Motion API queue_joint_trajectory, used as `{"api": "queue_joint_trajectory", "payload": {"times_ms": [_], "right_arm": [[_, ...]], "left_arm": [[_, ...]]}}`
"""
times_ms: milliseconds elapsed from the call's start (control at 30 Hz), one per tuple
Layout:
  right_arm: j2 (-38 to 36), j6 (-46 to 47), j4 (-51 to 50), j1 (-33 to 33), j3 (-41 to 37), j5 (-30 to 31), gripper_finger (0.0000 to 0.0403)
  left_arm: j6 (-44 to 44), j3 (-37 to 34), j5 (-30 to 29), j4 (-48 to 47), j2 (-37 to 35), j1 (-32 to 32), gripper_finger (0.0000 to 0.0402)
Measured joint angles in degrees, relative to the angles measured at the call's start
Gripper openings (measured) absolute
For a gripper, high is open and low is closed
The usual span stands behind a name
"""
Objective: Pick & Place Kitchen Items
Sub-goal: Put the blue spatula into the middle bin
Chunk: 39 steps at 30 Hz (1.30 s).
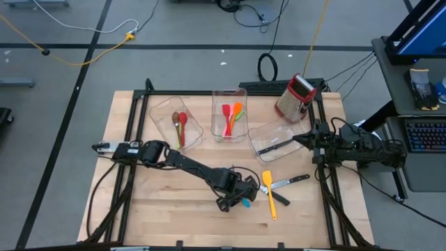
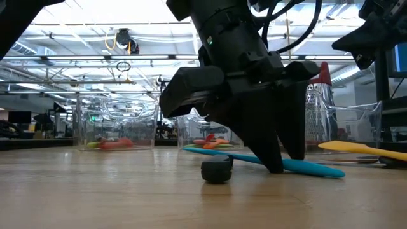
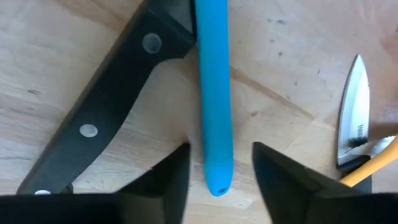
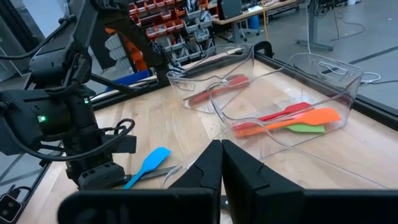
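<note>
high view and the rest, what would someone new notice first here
The left gripper, fingers open, is low over the wooden table, straddling the blue spatula handle beside a black-handled knife. Behind it stand three clear plastic bins holding red, orange and green utensils, and a red-topped metal box grater at the far right corner.

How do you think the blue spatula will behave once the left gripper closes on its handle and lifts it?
The blue spatula has a smooth, rounded handle, so it may slip or twist between the left gripper's open fingers. It looks slender and probably light. Gripped near the handle's end, its broad head would likely droop.
</note>
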Motion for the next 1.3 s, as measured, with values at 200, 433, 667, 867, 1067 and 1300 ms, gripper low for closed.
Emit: {"api": "queue_joint_trajectory", "payload": {"times_ms": [200, 433, 667, 867, 1067, 1300], "right_arm": [[0.0, -0.02, -0.05, 0.0, 0.0, 0.0, 0.0004], [0.0, -0.24, -0.05, 0.0, 0.0, 0.0, 0.0004], [0.0, -0.24, -0.04, 0.0, 0.0, 0.0, 0.0004], [0.02, -0.46, -0.08, 0.0, 0.0, 0.0, 0.0004], [0.01, -0.49, -0.05, 0.0, 0.0, 0.02, 0.0004], [0.02, -0.48, 0.01, 0.0, 0.0, 0.04, 0.0004]], "left_arm": [[-0.06, -0.03, -1.01, 0.09, 0.09, -0.12, 0.0078], [1.86, -0.03, -4.2, 0.69, -0.04, -0.56, 0.0009], [-1.02, -0.1, -9.27, 0.14, -1.2, -2.27, 0.001], [-2.86, -0.35, -16.6, -0.71, -2.75, -3.78, 0.0007], [-2.32, -0.46, -24.68, 0.27, -5.36, -4.6, 0.0001], [3.15, -0.33, -30.29, 1.91, -9.22, -5.05, 0.0001]]}}
